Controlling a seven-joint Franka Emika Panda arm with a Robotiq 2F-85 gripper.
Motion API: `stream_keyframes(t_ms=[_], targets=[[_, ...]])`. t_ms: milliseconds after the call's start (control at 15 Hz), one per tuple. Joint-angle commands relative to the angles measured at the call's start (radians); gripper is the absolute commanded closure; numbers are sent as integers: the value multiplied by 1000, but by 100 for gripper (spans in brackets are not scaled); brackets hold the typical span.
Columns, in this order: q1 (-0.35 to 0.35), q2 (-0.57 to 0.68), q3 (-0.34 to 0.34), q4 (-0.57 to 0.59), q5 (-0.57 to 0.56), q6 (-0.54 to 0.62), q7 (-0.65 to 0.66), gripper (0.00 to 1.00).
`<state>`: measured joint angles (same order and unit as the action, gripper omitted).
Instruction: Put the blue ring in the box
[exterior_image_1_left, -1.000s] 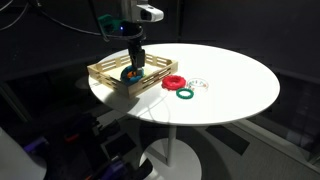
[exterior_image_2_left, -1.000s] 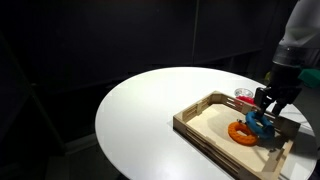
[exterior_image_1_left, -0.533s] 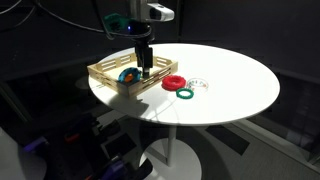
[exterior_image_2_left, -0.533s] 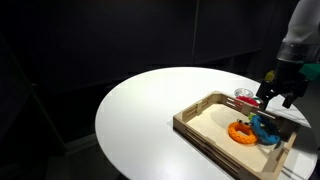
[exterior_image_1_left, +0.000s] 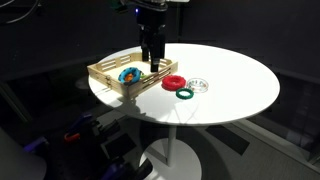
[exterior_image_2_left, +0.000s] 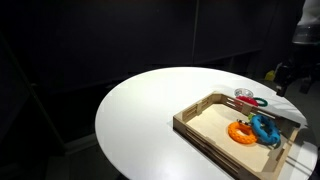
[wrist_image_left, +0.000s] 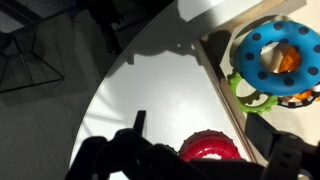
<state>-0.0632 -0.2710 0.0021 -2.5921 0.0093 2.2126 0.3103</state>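
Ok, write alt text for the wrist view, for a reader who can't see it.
The blue ring lies inside the box at the upper right, resting on an orange piece and a green piece. Outside the box wall, a red ring sits on the white table, seen between the dark fingers of the open, empty gripper at the bottom edge.

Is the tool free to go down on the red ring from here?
Probably yes. The tool hangs open by the box, and the red ring lies flat outside it with nothing on top. The green ring sits close beside it, which may crowd one finger.
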Motion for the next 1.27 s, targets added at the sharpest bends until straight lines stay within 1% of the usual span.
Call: stream_keyframes(t_ms=[0, 267, 533, 867, 933, 1200], targets=[[-15, -86, -32, 36, -7, -152, -97, 0], [-31, -159, -35, 91, -44, -288, -128, 0], [-40, -216, -28, 149, -85, -355, -112, 0], [-42, -266, -33, 189, -68, -352, -111, 0], [-38, -249, -28, 167, -64, -327, -104, 0], [-38, -250, -27, 163, -64, -327, -104, 0]])
